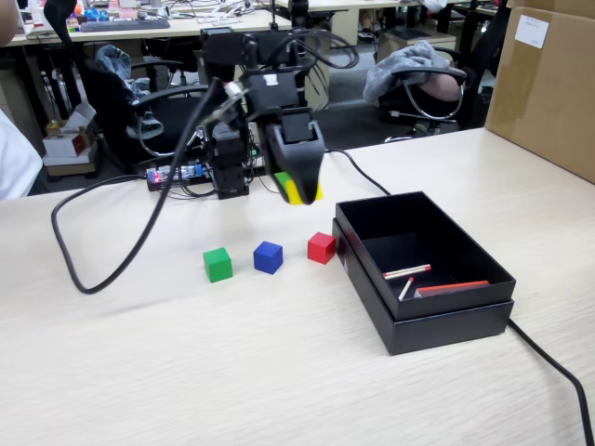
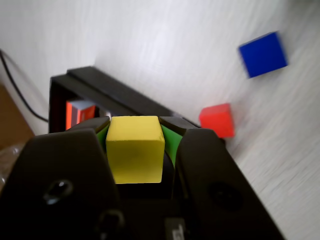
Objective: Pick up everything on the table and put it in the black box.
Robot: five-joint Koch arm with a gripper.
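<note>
Four small cubes show in all, one of each colour. The yellow cube is off the table, clamped between the two jaws of the gripper, whose green-lined inner faces press against its left and right sides in the wrist view; in the fixed view only a yellow sliver shows at the lower tip of the gripper, which hangs in the air behind the row of cubes and left of the black box. The other three cubes rest on the table in a loose line that rises slightly to the right in the fixed view: the green cube at the left, the blue cube just beside it in the middle, and the red cube at the right, near the box's left wall but apart from it. One black box stands open on the table at the right; inside it lie two thin red-and-white sticks and a flat red-and-grey piece against the near wall. No cube lies in the box. One black cable loops across the table at the left, and a second cable runs off the box's near right corner towards the table edge.
</note>
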